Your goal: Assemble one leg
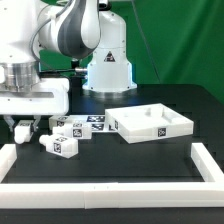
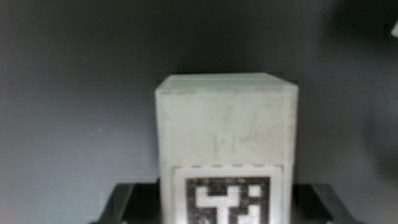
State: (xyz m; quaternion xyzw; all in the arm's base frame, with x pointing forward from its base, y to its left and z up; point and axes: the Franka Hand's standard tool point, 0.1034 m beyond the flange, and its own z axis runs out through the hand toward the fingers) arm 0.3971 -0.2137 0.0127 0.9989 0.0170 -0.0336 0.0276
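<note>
White and grey, the arm (image 1: 60, 30) is reaching down at the exterior view's left. Its gripper (image 1: 18, 127) is hanging close to the black table (image 1: 120, 155) at about eight o'clock. In the wrist view the leg (image 2: 222, 125) is filling the middle of the picture. It is a pale oblong block against the dark table, showing a black-and-white tag (image 2: 226, 195) on the end nearest the camera. That end is sitting between the two dark fingertips (image 2: 134, 203), one on each side. The jaws are squeezing the leg.

Just beside the gripper, toward the exterior view's right, three small tagged blocks (image 1: 58, 145) are lying close together on the table, running from eight o'clock toward the centre. The leg is the block in the gripper, apart from these three. Behind them, at twelve o'clock, the robot's white base (image 1: 108, 70) is standing before a green backdrop (image 1: 170, 40). A shallow white tray (image 1: 150, 123) is lying near the blocks at about four o'clock, apart from them. A white rail (image 1: 100, 172) is bordering the table at six o'clock.
</note>
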